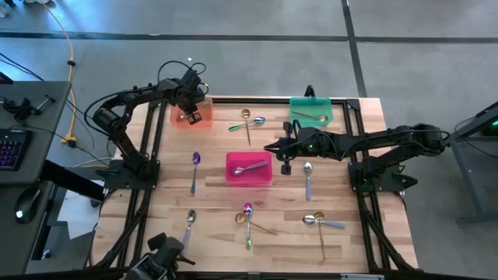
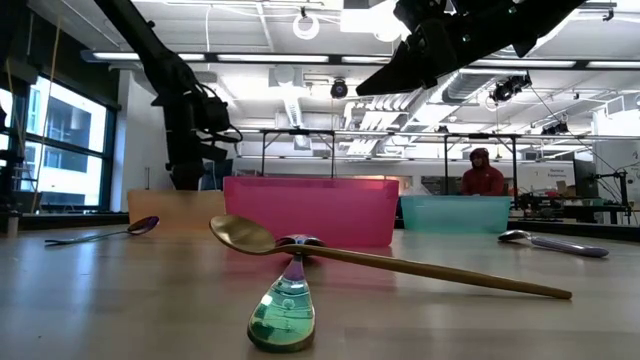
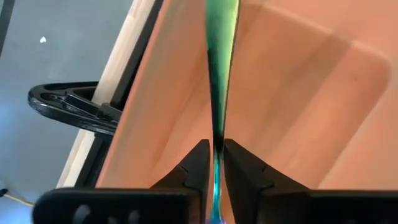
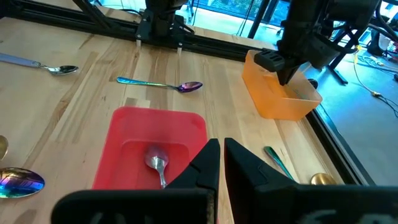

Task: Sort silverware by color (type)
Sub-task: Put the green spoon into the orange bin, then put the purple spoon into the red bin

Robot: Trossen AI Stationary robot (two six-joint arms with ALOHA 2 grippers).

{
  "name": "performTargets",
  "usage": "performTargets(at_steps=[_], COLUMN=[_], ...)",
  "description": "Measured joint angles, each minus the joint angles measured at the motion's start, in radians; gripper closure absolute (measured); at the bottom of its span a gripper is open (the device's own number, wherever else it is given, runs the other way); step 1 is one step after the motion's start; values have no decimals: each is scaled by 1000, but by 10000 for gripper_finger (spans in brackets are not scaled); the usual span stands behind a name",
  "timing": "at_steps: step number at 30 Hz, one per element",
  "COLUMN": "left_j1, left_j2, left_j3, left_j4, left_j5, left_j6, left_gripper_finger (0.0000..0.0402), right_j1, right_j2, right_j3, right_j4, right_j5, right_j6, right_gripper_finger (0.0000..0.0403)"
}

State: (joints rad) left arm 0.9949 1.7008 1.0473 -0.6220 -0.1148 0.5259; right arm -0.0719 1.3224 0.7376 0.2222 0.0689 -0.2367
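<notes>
Spoons mostly lie loose on the table point(image 1: 218, 249). We see one in the pink bin point(image 1: 249, 167) and one in the green bin point(image 1: 311, 113). Our left gripper point(image 3: 215, 163) pinches a shiny green spoon point(image 3: 221, 62) over the orange bin point(image 1: 191, 115). Our right gripper point(image 4: 221, 163) hangs near the pink bin, fingers almost closed and empty.

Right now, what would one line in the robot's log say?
left gripper: shut on iridescent spoon, over orange bin | right gripper: shut, empty, above pink bin | silver spoon in pink bin
</notes>
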Motion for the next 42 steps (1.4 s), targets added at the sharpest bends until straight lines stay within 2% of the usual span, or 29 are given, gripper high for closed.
performTargets(at_steps=[5,9,15,19,24,30,35,39,42], left_j1=[0,0,0,0,-2,-54,-164,-282,-374], left_j2=[0,0,-56,-135,-272,-469,-607,-676,-697], left_j3=[0,0,0,-27,-149,-381,-573,-695,-759], left_j4=[-1,13,85,174,327,571,841,1057,1132], left_j5=[0,0,1,58,177,296,363,376,383], left_j6=[-1,-12,-49,-104,-151,-214,-328,-405,-416], left_gripper_finger=[337,336,364,389,400,401,401,401,401], right_j1=[0,0,0,0,0,0,0,3,3], right_j2=[0,0,0,0,0,0,0,0,0], right_j3=[0,0,0,0,0,0,1,1,1], right_j4=[0,-4,-5,-1,30,116,210,206,170], right_j5=[0,0,0,0,0,0,8,119,174], right_j6=[-9,-9,-8,-8,-7,12,56,85,126], right_gripper_finger=[396,396,396,396,396,396,396,396,396])
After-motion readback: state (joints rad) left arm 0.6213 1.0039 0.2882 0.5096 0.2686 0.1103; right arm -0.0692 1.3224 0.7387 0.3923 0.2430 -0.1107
